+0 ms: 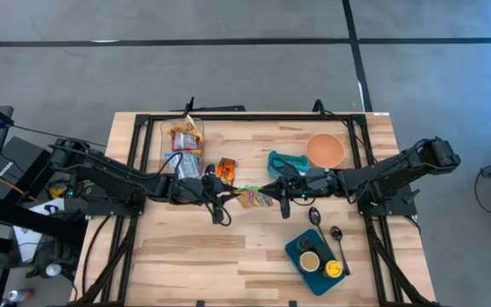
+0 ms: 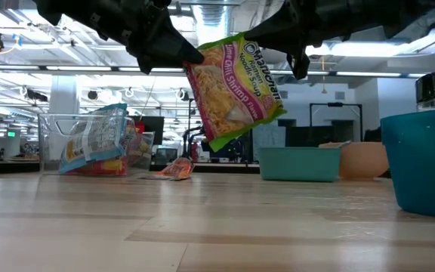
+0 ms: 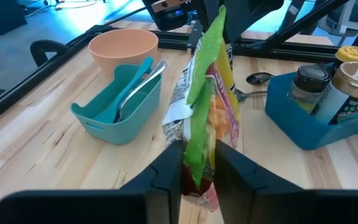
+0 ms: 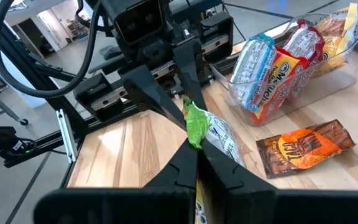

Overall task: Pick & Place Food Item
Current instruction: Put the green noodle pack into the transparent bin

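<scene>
**Handing noodle packet between two grippers, mid-table**

Pinching from both sides: left gripper has its fingers clamped on one edge of the noodle packet, and right gripper has its fingers pressed together on the opposite edge. The packet hangs in the air between them over table centre, clear of the wood table.

Handling, my read: light, soft, crinkly film with a brittle noodle block inside. It flexes and twists, as the left wrist view shows it edge-on and bent. Slick wrapper, so the sealed seam is the best place to grip; squeezing the middle risks cracking the noodles.

Outward from the grip:
- clear bin of other packets at 11 o'clock
- loose orange snack packet just beside the bin, at 11
- teal caddy and orange bowl at 1 to 2 o'clock
- blue tray with jars at 5 o'clock, spoons beside it

View differences: low view alone shows the packet lifted off the table and its printed face. High view alone gives the layout, but there the packet is seen from above, between the grippers. Right wrist view shows both sets of fingers meeting on the film.
</scene>
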{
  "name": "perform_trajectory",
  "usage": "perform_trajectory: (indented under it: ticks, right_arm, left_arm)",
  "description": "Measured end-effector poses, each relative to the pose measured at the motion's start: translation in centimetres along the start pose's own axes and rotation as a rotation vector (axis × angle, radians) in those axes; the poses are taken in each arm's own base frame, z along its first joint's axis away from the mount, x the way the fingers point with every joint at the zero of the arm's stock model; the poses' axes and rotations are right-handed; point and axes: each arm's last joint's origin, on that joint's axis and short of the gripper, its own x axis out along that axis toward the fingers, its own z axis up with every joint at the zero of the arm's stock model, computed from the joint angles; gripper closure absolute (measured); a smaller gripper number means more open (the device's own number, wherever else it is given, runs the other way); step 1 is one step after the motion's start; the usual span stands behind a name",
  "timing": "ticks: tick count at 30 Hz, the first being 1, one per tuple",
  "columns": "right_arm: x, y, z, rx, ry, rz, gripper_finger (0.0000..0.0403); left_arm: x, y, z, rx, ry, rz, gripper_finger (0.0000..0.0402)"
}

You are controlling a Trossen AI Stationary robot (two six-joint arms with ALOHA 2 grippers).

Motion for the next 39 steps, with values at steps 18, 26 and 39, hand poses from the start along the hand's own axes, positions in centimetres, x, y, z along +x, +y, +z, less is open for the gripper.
perform_trajectory:
  ticks: [18,26,39]
  right_arm:
    - [0.0,0.0,0.0,0.001,0.0,0.0,0.038]
    - [0.0,0.0,0.0,-0.006,-0.001,-0.001,0.0332]
    - [-0.1,-1.2,0.2,-0.033,0.024,-0.059,0.0269]
  left_arm:
    - [0.0,0.0,0.0,-0.003,0.001,0.001,0.0375]
    - [0.0,0.0,0.0,-0.003,0.001,0.002,0.0376]
    - [0.0,0.0,0.0,-0.004,0.0,0.002,0.0398]
